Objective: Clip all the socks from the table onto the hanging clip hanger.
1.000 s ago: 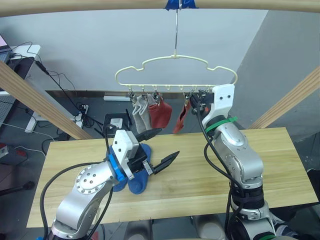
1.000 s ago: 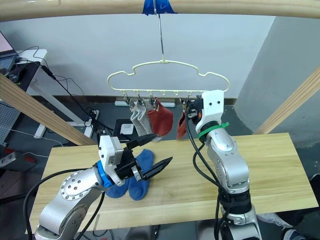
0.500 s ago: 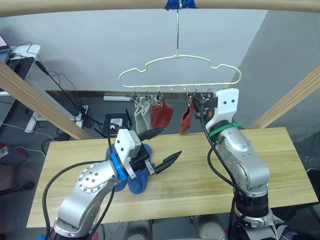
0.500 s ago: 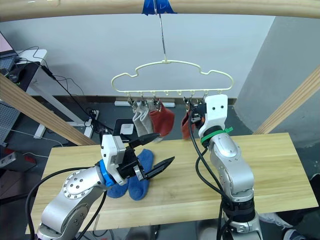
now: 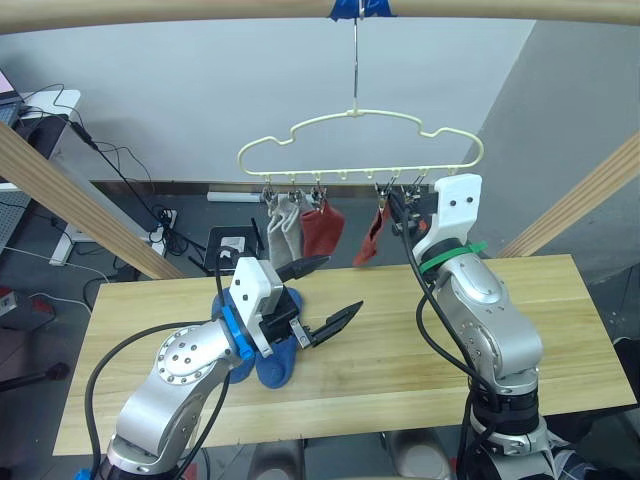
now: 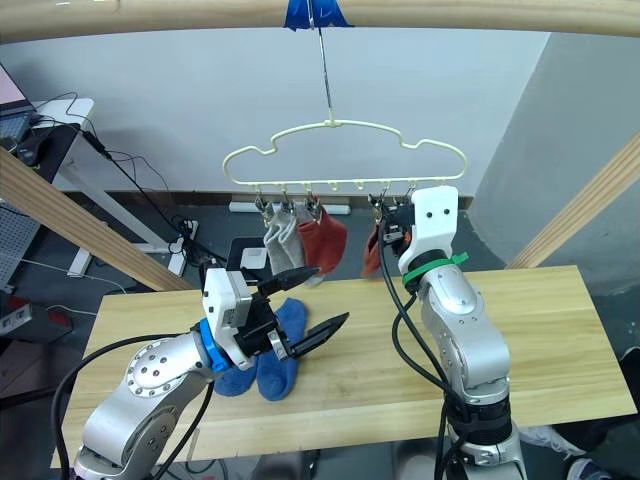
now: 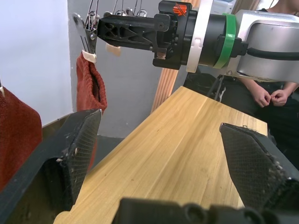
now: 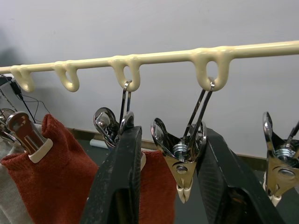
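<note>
While open, right end effector [image 8: 170, 186] around clip [image 8: 183, 163]

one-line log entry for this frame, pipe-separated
hanger: two grey, two red socks clipped | table: two blue socks left | left gripper: open, empty, above blue socks | right gripper: open, around a clip beside second red sock

Over the last second we watched the clip hanger [image 5: 360, 150] swing to the right and tip slightly, right end up, and the socks clipped on it went along. Our right hand [image 5: 402, 205] shifted right with it, and now sits up at the row of clips beside the single red sock [image 5: 371, 236]. That sock swung out and now hangs tilted, its lower end to the left.
</note>
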Controlling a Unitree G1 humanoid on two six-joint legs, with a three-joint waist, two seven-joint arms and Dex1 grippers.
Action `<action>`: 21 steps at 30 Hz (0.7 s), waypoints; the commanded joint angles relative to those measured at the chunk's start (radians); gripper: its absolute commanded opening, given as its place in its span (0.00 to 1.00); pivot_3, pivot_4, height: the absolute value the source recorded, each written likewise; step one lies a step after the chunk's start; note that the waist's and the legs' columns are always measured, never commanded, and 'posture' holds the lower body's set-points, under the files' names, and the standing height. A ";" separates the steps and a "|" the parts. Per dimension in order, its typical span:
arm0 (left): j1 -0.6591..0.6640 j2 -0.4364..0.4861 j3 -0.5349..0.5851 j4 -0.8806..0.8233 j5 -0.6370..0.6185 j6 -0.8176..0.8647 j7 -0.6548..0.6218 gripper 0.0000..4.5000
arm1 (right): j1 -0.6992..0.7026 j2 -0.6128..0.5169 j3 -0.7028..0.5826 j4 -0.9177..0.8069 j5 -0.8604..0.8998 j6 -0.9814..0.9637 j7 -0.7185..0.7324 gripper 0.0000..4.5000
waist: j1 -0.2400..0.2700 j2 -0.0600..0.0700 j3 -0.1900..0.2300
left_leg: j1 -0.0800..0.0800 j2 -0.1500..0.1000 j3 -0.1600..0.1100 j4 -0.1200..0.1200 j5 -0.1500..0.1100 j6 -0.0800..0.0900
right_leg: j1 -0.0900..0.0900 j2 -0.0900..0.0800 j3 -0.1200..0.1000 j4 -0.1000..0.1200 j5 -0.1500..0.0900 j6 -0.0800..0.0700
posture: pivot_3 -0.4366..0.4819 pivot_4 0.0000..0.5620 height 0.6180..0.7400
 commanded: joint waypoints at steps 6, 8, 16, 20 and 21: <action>0.008 -0.002 -0.005 -0.040 -0.001 -0.017 -0.008 1.00 | -0.009 0.006 0.006 -0.069 -0.004 -0.020 -0.006 0.37 | 0.000 0.000 0.000 | 0.000 0.000 0.000 0.000 0.000 0.000 | 0.000 0.000 0.000 0.000 0.000 0.000 | 0.33 0.52 1.00; 0.010 -0.002 -0.005 -0.041 0.001 -0.019 -0.010 1.00 | -0.009 0.007 0.007 -0.067 -0.002 -0.020 -0.005 0.37 | 0.000 0.000 0.000 | 0.000 0.000 0.000 0.000 0.000 0.000 | 0.000 0.000 0.000 0.000 0.000 0.000 | 0.33 0.52 1.00; 0.015 -0.002 -0.004 -0.045 0.003 -0.018 -0.011 1.00 | -0.004 0.012 0.012 -0.064 0.004 -0.019 0.001 0.37 | 0.000 0.000 0.000 | 0.000 0.000 0.000 0.000 0.000 0.000 | 0.000 0.000 0.000 0.000 0.000 0.000 | 0.33 0.52 1.00; 0.013 -0.002 -0.004 -0.045 0.003 -0.015 -0.009 1.00 | -0.005 0.010 0.004 -0.055 0.004 -0.024 0.001 0.17 | 0.000 0.000 0.000 | 0.000 0.000 0.000 0.000 0.000 0.000 | 0.000 0.000 0.000 0.000 0.000 0.000 | 0.33 0.53 1.00; 0.013 -0.003 -0.004 -0.045 0.002 -0.014 -0.009 1.00 | -0.005 0.009 0.002 -0.055 0.003 -0.024 0.001 0.11 | 0.000 0.000 0.000 | 0.000 0.000 0.000 0.000 0.000 0.000 | 0.000 0.000 0.000 0.000 0.000 0.000 | 0.33 0.53 1.00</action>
